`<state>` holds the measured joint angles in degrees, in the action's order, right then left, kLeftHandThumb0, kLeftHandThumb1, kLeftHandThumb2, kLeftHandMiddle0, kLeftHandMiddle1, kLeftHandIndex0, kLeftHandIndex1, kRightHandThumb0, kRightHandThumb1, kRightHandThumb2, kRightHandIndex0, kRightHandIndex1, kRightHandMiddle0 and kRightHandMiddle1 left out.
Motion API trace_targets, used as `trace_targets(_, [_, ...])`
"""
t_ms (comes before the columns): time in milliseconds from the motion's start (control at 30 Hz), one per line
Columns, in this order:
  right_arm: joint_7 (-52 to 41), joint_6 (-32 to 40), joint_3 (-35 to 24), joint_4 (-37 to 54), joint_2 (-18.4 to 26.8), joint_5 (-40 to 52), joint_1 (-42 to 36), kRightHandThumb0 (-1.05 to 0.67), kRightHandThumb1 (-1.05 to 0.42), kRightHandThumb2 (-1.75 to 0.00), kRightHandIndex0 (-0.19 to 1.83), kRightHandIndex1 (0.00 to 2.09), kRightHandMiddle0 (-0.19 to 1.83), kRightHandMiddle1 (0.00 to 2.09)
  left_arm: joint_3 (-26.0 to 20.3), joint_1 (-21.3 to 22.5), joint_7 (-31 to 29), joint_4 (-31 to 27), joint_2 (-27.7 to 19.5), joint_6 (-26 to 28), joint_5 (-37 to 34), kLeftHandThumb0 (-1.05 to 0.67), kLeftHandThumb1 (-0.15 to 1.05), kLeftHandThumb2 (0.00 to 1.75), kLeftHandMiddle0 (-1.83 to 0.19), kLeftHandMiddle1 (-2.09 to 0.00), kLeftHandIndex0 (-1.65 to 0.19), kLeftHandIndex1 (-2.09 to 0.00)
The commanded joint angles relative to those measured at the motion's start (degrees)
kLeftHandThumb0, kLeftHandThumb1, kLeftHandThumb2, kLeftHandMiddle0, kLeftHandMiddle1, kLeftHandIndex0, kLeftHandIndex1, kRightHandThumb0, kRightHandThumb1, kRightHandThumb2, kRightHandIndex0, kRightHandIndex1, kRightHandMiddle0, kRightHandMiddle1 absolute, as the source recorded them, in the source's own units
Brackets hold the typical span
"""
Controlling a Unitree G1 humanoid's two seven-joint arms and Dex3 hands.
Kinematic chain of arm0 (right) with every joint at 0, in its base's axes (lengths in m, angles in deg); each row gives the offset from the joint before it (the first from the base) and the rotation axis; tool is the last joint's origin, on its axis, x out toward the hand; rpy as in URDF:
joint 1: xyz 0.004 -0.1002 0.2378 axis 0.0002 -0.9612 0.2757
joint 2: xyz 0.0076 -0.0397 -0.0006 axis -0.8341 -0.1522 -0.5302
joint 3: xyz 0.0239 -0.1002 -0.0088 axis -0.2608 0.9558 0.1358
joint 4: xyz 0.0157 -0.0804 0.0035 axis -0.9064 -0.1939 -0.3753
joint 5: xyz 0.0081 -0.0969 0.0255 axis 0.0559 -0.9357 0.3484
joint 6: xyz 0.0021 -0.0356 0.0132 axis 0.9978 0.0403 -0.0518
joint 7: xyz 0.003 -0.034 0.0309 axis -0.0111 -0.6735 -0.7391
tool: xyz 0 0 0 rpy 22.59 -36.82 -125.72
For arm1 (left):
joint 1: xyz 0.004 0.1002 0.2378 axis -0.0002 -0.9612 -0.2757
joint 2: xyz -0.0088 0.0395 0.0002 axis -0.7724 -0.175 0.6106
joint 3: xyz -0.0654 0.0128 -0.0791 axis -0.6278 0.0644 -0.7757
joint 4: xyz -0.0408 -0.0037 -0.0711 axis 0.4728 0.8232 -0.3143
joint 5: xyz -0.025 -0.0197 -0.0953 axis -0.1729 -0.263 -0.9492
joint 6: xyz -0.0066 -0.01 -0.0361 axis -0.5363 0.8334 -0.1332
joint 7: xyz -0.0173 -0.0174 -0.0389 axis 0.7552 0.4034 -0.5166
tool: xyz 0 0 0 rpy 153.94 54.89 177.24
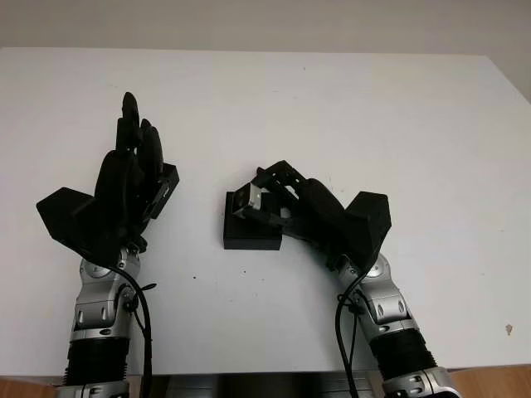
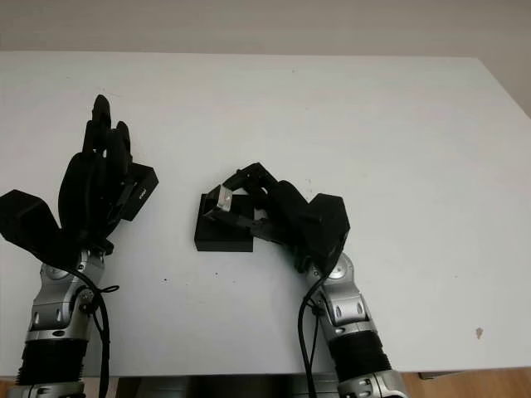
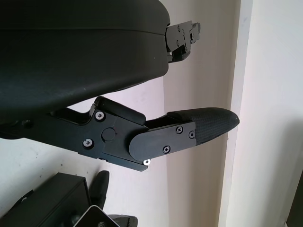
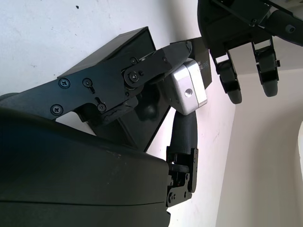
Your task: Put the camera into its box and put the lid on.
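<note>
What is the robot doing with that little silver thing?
The right hand is holding the small silver camera just over the open black box on the white table. The left hand is open, raised beside a black lid-like piece. The camera is not fully in the box yet.

the white table (image 1: 348, 108) is bare beyond and to the right of the black box (image 1: 249, 232). the right hand (image 1: 286, 203), closed on the silver camera (image 1: 247, 197), blocks the box's top from the right. the left hand (image 1: 133, 182), open, stands left of the box, with a bare strip between them.
</note>
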<state>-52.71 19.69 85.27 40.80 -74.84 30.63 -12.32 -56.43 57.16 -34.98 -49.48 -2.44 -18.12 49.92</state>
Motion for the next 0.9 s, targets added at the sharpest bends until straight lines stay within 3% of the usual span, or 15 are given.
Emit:
trace_targets(0, [0.1,-1.06,0.29,-2.13,0.06,-0.5,0.23,-0.45,-1.03,-0.05,0.06,0.04,0.19,1.89,0.33,0.28,0.05,-0.75,-0.22,-0.03,0.29,-0.77,1.05,0.63,0.19,0.0,0.19,0.0])
trace_targets(300, [0.93,-4.57,0.3,-7.19,0.53,-2.65,1.32,-0.44,-1.03,-0.05,0.06,0.03,0.17,1.9,0.21,0.18,0.19,-0.99,0.04,-0.15,-0.01,-0.77,1.05,0.62,0.19,0.0,0.19,0.0])
trace_targets(867, [2.26,-9.13,2.15,-8.6,2.1,-7.81,0.88,-0.47,-1.01,-0.05,0.07,0.04,0.21,1.87,0.46,-0.17,0.38,-1.68,0.09,-0.07,0.03,-0.75,1.05,0.63,0.19,0.0,0.19,0.0])
